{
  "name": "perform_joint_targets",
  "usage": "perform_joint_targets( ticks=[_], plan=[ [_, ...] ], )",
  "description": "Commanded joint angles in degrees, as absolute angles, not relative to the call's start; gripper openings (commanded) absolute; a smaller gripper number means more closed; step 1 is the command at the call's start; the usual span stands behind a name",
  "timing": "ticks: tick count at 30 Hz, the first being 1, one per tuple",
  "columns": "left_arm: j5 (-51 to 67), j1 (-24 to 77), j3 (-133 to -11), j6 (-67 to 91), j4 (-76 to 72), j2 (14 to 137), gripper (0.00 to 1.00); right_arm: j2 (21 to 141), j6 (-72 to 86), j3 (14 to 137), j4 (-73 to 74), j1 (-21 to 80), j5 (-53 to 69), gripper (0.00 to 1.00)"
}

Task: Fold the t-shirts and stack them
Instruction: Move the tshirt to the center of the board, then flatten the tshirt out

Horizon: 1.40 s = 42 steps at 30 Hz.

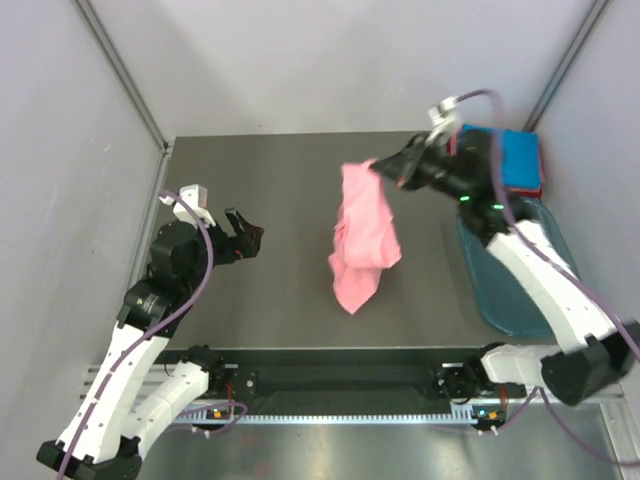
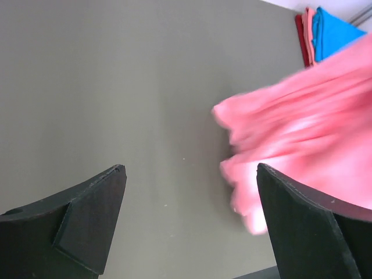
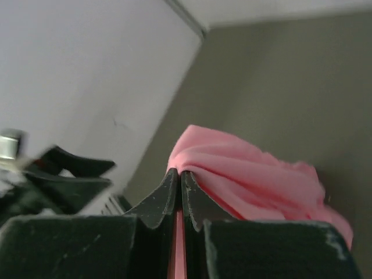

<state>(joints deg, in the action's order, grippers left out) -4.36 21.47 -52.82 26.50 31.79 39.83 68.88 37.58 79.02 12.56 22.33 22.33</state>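
Observation:
My right gripper (image 1: pixel 380 168) is shut on one edge of a salmon-pink t-shirt (image 1: pixel 362 236) and holds it up; the cloth hangs crumpled over the table's middle. It also shows in the right wrist view (image 3: pixel 250 168) and, blurred, in the left wrist view (image 2: pixel 302 139). My left gripper (image 1: pixel 250 238) is open and empty at the table's left, pointing toward the shirt. A folded bright blue t-shirt (image 1: pixel 520 160) lies on a folded reddish-pink one (image 1: pixel 543 186) at the far right corner; both show in the left wrist view (image 2: pixel 331 35).
A translucent teal plastic tub (image 1: pixel 510 275) stands at the right edge, partly under my right arm. Grey walls enclose the table on the left, back and right.

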Motion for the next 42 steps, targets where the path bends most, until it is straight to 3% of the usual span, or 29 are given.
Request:
perform_joint_targets(
  ticks=[1, 3, 6, 9, 12, 20, 29, 35, 37, 40, 42],
  plan=[
    [-6.1, 21.3, -55.5, 30.8, 35.3, 39.7, 0.98, 76.6, 37.1, 71.2, 8.4, 30.0, 15.5, 0.01],
    [-4.6, 21.3, -55.3, 31.9, 36.1, 40.2, 0.98, 83.6, 36.0, 71.0, 11.1, 33.9, 14.6, 0.16],
    [-0.6, 21.2, -54.0, 33.0, 36.1, 40.6, 0.99, 88.1, 31.8, 76.8, 22.7, 37.8, 10.9, 0.3],
    [4.0, 21.3, -51.5, 31.9, 33.8, 42.4, 0.99, 83.2, 27.3, 76.2, 24.4, 40.3, 6.7, 0.44],
    [8.8, 21.3, -49.1, 32.9, 29.8, 46.7, 0.99, 77.0, 26.6, 70.4, 23.8, 39.8, 1.7, 0.52],
    [16.5, 21.5, -41.6, 42.0, 12.8, 60.6, 0.96, 65.0, 34.5, 50.5, 18.7, 34.3, -0.1, 0.52],
    [18.3, 25.2, -45.0, 46.1, -1.0, 79.3, 0.96, 60.6, 33.6, 47.8, 18.2, 34.1, 4.4, 0.55],
    [13.8, 27.9, -50.1, 46.6, 1.9, 91.6, 0.88, 61.9, 33.2, 48.3, 19.1, 33.6, 1.2, 0.56],
    [15.3, 28.0, -52.2, 47.0, 1.3, 94.5, 0.71, 61.4, 34.6, 47.8, 18.7, 33.6, 0.6, 0.56],
    [13.6, 27.9, -56.1, 46.2, 4.6, 94.1, 0.21, 60.7, 35.6, 47.3, 19.1, 33.6, -1.1, 0.56],
    [6.5, 27.8, -60.0, 45.3, 12.1, 92.1, 0.17, 60.7, 36.0, 47.3, 20.3, 33.5, -3.2, 0.55]
  ],
)
